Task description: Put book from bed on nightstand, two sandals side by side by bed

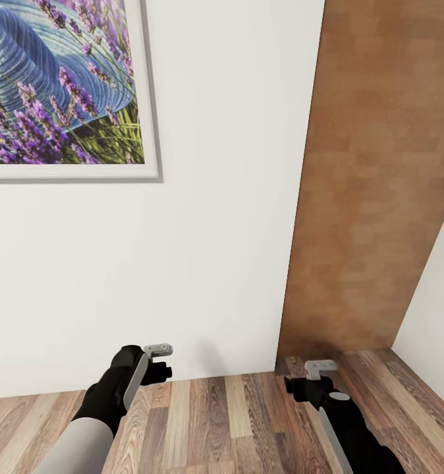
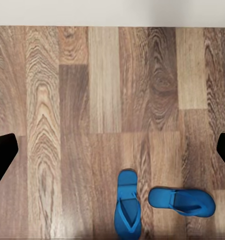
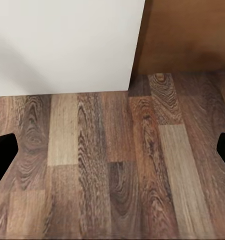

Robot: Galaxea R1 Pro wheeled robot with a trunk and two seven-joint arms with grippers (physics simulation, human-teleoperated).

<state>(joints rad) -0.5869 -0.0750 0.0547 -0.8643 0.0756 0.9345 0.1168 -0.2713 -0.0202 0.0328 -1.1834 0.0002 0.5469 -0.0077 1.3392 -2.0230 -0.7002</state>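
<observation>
Both arms hang low over the plank floor [image 1: 222,415] — left gripper [image 1: 157,355] at 7 o'clock, right gripper [image 1: 317,372] at 5, both spread wide, empty. Two blue sandals [image 2: 128,210] lie at right angles, nearly touching, beneath the left wrist. Beyond — white wall [image 1: 222,217], brown door [image 1: 373,184] at 2, lavender picture [image 1: 57,85] at 11

Head faces wall [image 1: 235,197]; wrists overlook floor [image 2: 92,125], perhaps shared.
</observation>
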